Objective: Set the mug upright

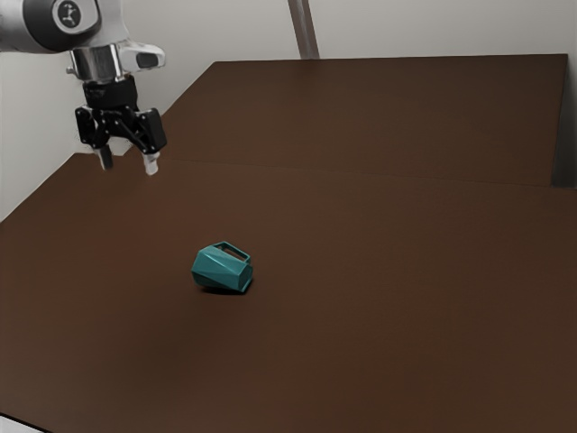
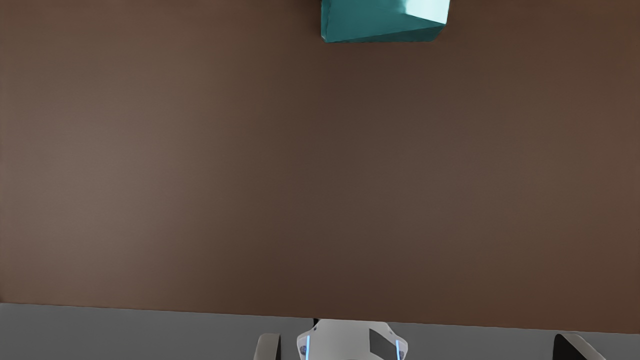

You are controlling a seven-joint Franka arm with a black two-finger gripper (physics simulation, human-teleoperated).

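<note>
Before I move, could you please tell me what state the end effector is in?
End effector: open, fingers apart, holding nothing; the mug lies on its side on the table, away from it.

White arm (image 1: 110, 29), seemingly matte-black hand (image 1: 129, 169)

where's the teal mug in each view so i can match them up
Exterior view: the teal mug lies left of centre, lower in the picture than the open gripper.
Wrist view: cut off by the picture's border, across bare tabletop from the gripper.
Shared landmark: that brown tabletop.
</note>
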